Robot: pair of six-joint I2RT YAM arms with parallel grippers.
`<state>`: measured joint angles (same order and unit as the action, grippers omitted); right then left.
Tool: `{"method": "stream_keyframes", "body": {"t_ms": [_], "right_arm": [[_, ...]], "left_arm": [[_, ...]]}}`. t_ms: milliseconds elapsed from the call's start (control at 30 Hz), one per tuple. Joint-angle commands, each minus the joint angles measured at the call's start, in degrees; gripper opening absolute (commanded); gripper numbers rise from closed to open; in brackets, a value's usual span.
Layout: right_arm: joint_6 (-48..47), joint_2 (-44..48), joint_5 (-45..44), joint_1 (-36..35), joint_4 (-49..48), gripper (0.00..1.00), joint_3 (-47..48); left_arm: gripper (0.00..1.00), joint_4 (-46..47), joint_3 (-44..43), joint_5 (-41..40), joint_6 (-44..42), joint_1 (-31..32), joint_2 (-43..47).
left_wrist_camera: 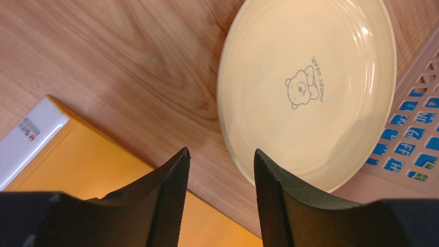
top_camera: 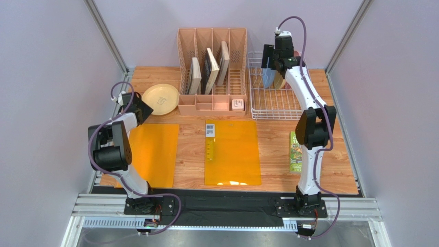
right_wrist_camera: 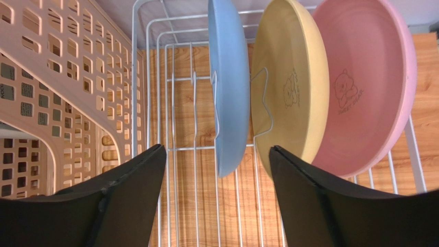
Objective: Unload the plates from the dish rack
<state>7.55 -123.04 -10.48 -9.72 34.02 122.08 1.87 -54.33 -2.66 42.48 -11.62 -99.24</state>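
Observation:
The pale yellow plate (top_camera: pixel 161 98) lies flat on the table at the far left; in the left wrist view (left_wrist_camera: pixel 309 87) it sits just ahead of my fingers. My left gripper (top_camera: pixel 148 110) (left_wrist_camera: pixel 221 154) is open and empty, close to the plate's near rim. The white wire dish rack (top_camera: pixel 273 103) (right_wrist_camera: pixel 154 77) holds three upright plates: light blue (right_wrist_camera: pixel 229 87), tan (right_wrist_camera: pixel 293 87) and pink (right_wrist_camera: pixel 366 87). My right gripper (top_camera: pixel 268 66) (right_wrist_camera: pixel 217 154) is open above the rack, its jaws either side of the blue plate's edge, not touching it.
A pink-beige slotted organizer with books (top_camera: pixel 212 72) stands left of the rack and touches the yellow plate's side (left_wrist_camera: pixel 412 144). Two orange folders (top_camera: pixel 153 154) (top_camera: pixel 232 152) lie on the table. A green book (top_camera: pixel 296 152) lies by the right arm.

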Motion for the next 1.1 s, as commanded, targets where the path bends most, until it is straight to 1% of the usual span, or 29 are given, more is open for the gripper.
{"method": "stream_keyframes", "body": {"t_ms": [0, 33, 100, 233, 333, 433, 500, 533, 567, 667, 767, 800, 867, 900, 967, 1000, 1067], "right_arm": [[-3.50, -3.51, -5.24, -1.27, 0.52, 0.68, 6.76], [-3.68, -4.21, -6.91, -1.62, 1.04, 0.64, 7.46], [-3.95, -6.33, -8.50, -1.71, 2.10, 0.64, 9.91], [-3.51, -8.35, -14.64, -1.89, 3.07, 0.63, 10.81], [-3.51, -8.88, -15.71, -1.97, 2.46, 0.62, 10.20], [-4.03, -10.02, -15.89, -1.89, 2.28, 0.55, 10.72], [-4.47, -10.64, -15.36, -2.06, 2.19, 0.45, 10.81], [-4.65, -10.72, -14.58, -2.15, 2.02, 0.38, 10.90], [-5.00, -10.90, -14.13, -2.32, 2.10, 0.22, 10.98], [-6.05, -10.81, -14.21, -3.64, 1.58, 0.01, 11.07], [-6.93, -10.46, -17.10, -5.57, 0.09, 0.00, 10.99], [-7.28, -10.38, -21.90, -6.36, -1.14, 0.00, 10.81], [-9.48, -9.85, -28.07, -8.56, -3.33, 0.00, 9.68], [-11.05, -9.59, -33.85, -9.52, -6.30, 0.00, 8.97], [-12.12, -8.18, -38.98, -11.28, -9.75, 0.00, 7.04], [-12.73, -7.66, -43.00, -11.73, -12.46, 0.00, 5.55], [-14.57, -5.72, -47.16, -12.61, -15.28, 0.00, 3.96]], "left_arm": [[0.56, 0.77, 1.41, -1.47, -1.52, 1.50, 7.65], [0.56, 0.68, 1.85, -1.91, -2.22, 1.94, 8.62], [0.56, 0.24, 2.03, -1.83, -2.57, 2.91, 11.34], [0.56, -0.81, 1.86, 0.10, -3.45, 5.20, 15.56], [0.56, -1.25, 2.03, 0.54, -4.77, 7.74, 19.08], [0.56, -1.52, 2.38, 2.04, -4.95, 9.24, 22.07], [0.56, -1.60, 2.82, 2.39, -4.77, 9.68, 23.83], [0.56, -1.61, 3.00, 2.39, -4.77, 9.77, 24.27], [0.56, -1.61, 3.17, 3.61, -4.69, 9.86, 24.88], [0.56, -1.61, 3.52, 3.89, -4.60, 9.77, 25.24], [0.56, -1.52, 3.96, 4.15, -4.16, 10.03, 25.59], [0.56, -1.26, 4.40, 4.06, -4.07, 10.03, 25.76], [0.56, -1.08, 4.41, 4.06, -3.81, 10.12, 26.29], [0.56, -1.34, 4.32, 3.97, -3.81, 10.30, 26.47], [0.57, -1.43, 4.14, 3.89, -4.07, 10.39, 26.99], [0.58, -1.60, 3.88, 4.06, -4.07, 10.47, 27.08], [0.59, -1.61, 3.61, 3.97, -4.33, 10.74, 27.78]]}}
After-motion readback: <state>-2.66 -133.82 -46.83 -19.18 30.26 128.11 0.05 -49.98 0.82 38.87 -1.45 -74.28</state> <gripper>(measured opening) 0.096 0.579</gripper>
